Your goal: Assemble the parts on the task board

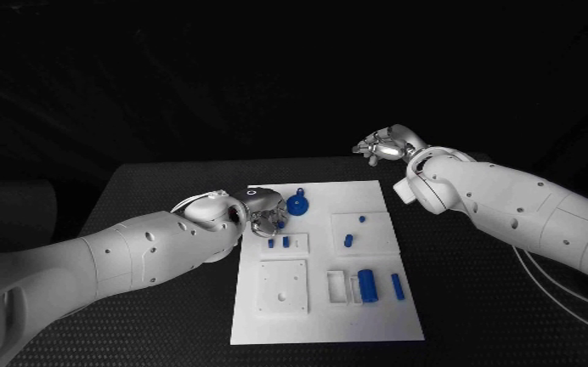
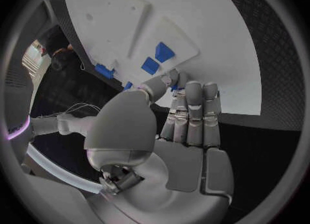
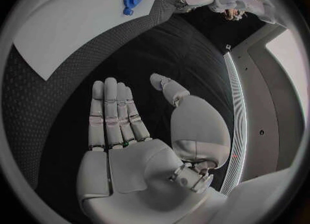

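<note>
We take the board (image 1: pixel 325 299) as our landmark and go from left to right. At its left edge, near the far corner, we see the left hand (image 1: pixel 260 211) low over the plate. In its wrist view the fingers (image 2: pixel 194 111) lie straight and close together, with the thumb bent toward them, and the tips come near two small blue parts (image 2: pixel 157 59) that stand in a recess. We cannot tell if the thumb and a finger already pinch something, because the tips hide that spot.

Just beside this hand, toward the far edge of the board, lies a round blue gear (image 1: pixel 298 206). Further right on the board we see a small peg (image 1: pixel 348 239), and nearer to the robot a thick cylinder (image 1: pixel 366 285) with a thin bar (image 1: pixel 398 286) beside it. The square recess (image 1: pixel 282 285) left of the cylinder looks unfilled.

Beyond the far right corner of the board, well apart from it, the right hand (image 1: pixel 386 148) hangs over the table. It is flat and wide, and it holds nothing.

We judge that the assembly is at an early stage: most parts lie loose and several places wait for them.
</note>
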